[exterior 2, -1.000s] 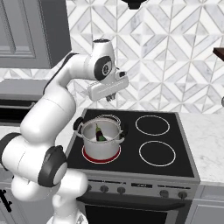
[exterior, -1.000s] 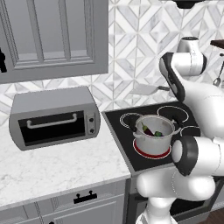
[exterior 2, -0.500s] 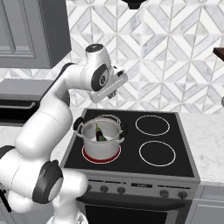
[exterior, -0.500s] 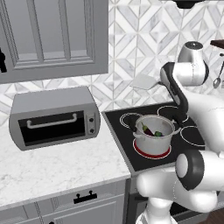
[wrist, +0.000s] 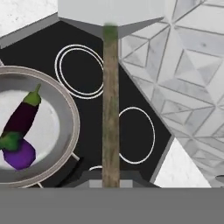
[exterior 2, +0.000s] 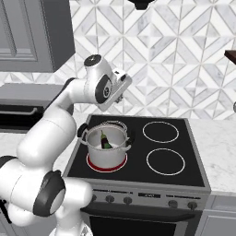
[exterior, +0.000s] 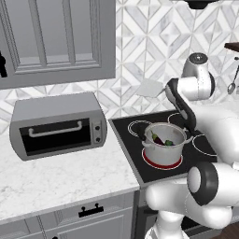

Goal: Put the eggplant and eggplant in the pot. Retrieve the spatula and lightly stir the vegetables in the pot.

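Observation:
My gripper point(wrist: 111, 179) is shut on the thin handle of the spatula point(wrist: 110, 100). Its wide light grey blade points away from the hand, toward the tiled wall. From the left base the blade point(exterior: 150, 87) hangs above the back of the stove, left of my hand. The steel pot point(exterior: 164, 148) stands on the glowing front left burner. It lies below the spatula and to its left in the hand view. Two dark purple eggplants with green caps point(wrist: 22, 117) point(wrist: 17, 153) lie inside the pot point(wrist: 72, 127). One eggplant point(exterior 2: 105, 140) also shows from the right base.
A toaster oven point(exterior: 58, 126) stands on the marble counter point(exterior: 60, 182) left of the black stove point(exterior 2: 161, 156). Grey wall cabinets point(exterior: 56, 37) hang above it. A metal spoon point(exterior: 232, 85) hangs at the far right. Three burners point(exterior 2: 160, 132) are bare.
The arm's upper joints have shifted a little to the left. The spatula stays held above the back of the stove, and the pot with its eggplants has not moved.

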You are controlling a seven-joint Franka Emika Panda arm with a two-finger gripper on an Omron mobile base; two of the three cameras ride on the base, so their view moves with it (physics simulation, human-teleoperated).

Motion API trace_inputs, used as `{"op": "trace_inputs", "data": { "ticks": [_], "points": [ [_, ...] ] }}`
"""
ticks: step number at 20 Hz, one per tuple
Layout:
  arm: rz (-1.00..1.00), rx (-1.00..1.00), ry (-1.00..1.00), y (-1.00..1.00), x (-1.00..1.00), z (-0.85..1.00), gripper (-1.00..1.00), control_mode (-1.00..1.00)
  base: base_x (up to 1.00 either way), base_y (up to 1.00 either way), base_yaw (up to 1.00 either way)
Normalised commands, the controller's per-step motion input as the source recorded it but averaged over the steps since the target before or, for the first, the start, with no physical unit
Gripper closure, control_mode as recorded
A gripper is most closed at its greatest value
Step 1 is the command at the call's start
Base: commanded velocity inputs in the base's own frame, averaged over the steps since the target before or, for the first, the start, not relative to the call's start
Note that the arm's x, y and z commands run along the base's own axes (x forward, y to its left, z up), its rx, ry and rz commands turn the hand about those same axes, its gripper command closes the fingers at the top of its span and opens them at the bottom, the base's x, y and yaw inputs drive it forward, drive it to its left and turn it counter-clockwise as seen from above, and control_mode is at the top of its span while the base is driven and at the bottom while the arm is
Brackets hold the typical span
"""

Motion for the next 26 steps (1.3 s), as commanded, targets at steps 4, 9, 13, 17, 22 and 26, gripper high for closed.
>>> {"op": "trace_inputs", "data": {
  "ticks": [4,9,13,17,22,26],
  "points": [
    [0.09,-0.1,-0.03,-0.01,0.35,0.0,1.0,-1.0,0.0,0.0,0.0],
    [0.17,-0.1,0.0,-0.06,0.39,0.0,1.0,-1.0,0.0,0.0,0.0],
    [0.24,-0.04,0.01,-0.14,0.21,0.0,1.0,-1.0,0.0,0.0,0.0],
    [0.26,-0.03,0.09,-0.14,0.15,0.0,1.0,-1.0,0.0,0.0,0.0],
    [0.27,-0.14,0.02,-0.15,0.13,0.0,1.0,-1.0,0.0,0.0,0.0],
    [0.25,-0.17,-0.07,-0.1,0.03,0.0,1.0,-1.0,0.0,0.0,0.0]
  ]
}}
